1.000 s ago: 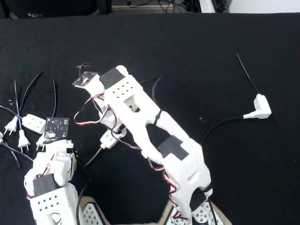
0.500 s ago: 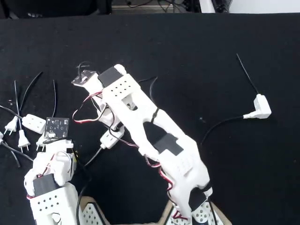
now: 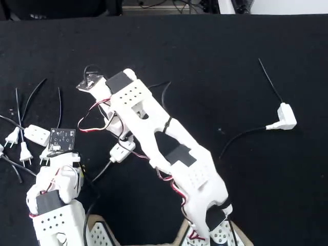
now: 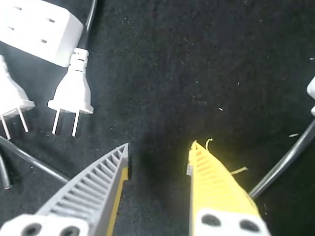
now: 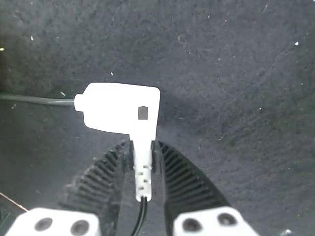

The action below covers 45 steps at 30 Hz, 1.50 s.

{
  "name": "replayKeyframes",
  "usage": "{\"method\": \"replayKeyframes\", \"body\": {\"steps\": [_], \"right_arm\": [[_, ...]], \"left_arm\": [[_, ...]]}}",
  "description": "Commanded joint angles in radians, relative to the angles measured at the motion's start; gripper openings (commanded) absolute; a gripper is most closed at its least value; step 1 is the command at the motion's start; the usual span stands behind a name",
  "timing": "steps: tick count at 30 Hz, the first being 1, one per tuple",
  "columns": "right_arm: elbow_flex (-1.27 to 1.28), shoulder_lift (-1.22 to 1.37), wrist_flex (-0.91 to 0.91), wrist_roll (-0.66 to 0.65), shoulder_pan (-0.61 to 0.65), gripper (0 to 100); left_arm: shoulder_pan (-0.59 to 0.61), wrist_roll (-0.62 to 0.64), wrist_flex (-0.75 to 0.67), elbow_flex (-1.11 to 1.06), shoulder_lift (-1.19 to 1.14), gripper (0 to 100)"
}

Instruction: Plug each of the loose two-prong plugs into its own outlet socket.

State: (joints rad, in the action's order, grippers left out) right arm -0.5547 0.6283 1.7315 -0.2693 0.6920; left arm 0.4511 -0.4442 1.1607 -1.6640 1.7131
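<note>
My right gripper [image 5: 141,145] is shut on a white plug that is pushed into a white outlet socket [image 5: 120,113]; a black cord leaves the plug toward the wrist, and a grey cord runs off the socket's end. In the high view the right arm [image 3: 154,133] stretches to the table's left middle and hides this gripper. My left gripper [image 4: 158,147] stands open over bare black cloth. Just beyond it lie a white two-prong plug [image 4: 71,96], prongs toward the fingers, and a white outlet socket [image 4: 39,29]. In the high view that socket [image 3: 37,134] sits at the left with loose plugs [image 3: 24,152] beside it.
Another white outlet socket [image 3: 287,117] with a plug in it lies far right. A white connector [image 3: 122,150] with a black cord lies half under the right arm. Several thin black cords cross the left edge. The black cloth [image 3: 220,61] covers the whole table.
The right arm has crept a little toward the far left with its plug. The left arm has kept still.
</note>
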Motion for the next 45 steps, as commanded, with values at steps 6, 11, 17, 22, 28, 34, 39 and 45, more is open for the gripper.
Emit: {"method": "replayKeyframes", "body": {"steps": [6, 11, 17, 22, 28, 34, 39, 45], "right_arm": [[-0.007, -0.116, 0.037, -0.005, -0.023, 1.0], [0.027, -0.085, 0.037, -0.008, -0.015, 1.0], [0.030, -0.068, 0.037, -0.008, -0.018, 1.0], [0.070, -0.068, 0.037, -0.009, -0.018, 1.0], [0.097, -0.068, 0.035, -0.026, -0.018, 1.0], [0.090, -0.067, 0.029, -0.026, -0.012, 1.0], [0.024, -0.025, 0.029, -0.028, -0.012, 1.0], [-0.110, 0.142, 0.031, -0.029, 0.011, 1.0]], "left_arm": [[0.008, -0.006, 0.002, 0.008, 0.002, 20], [0.008, -0.006, 0.002, 0.008, 0.002, 20], [0.008, -0.006, 0.002, 0.008, 0.002, 20], [0.035, -0.006, 0.002, 0.010, 0.002, 20], [0.062, -0.006, 0.002, 0.010, 0.002, 20], [0.065, -0.005, 0.002, 0.012, 0.002, 20], [0.065, -0.005, 0.002, 0.012, 0.002, 20], [0.067, -0.005, 0.002, 0.012, 0.002, 20]]}}
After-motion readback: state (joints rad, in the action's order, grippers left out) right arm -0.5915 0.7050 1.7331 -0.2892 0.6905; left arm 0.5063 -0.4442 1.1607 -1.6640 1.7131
